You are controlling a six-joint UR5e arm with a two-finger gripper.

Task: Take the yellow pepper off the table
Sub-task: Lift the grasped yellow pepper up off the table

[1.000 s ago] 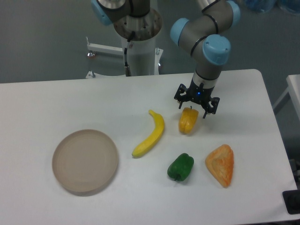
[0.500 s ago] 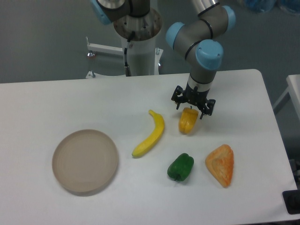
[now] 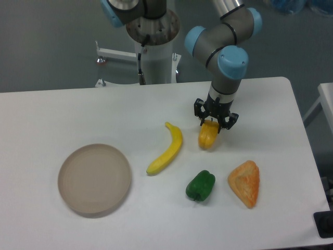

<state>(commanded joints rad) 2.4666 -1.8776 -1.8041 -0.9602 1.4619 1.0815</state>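
Observation:
The yellow pepper [image 3: 207, 136] lies on the white table [image 3: 78, 112], right of centre, with its stem end pointing to the back. My gripper [image 3: 215, 122] points straight down over the pepper's stem end. Its dark fingers [image 3: 200, 111] stand on either side of the pepper's top, low and close to it. The jaws are still apart and I see no firm grip. The pepper rests on the table.
A yellow banana [image 3: 168, 148] lies left of the pepper. A green pepper [image 3: 201, 185] and an orange wedge-shaped piece [image 3: 245, 183] lie in front of it. A round beige plate [image 3: 94, 179] sits at the front left. The arm's base column [image 3: 155, 44] stands behind the table.
The gripper has moved a little left and down onto the yellow pepper's top, and its fingers stand somewhat closer together. The pepper has not moved.

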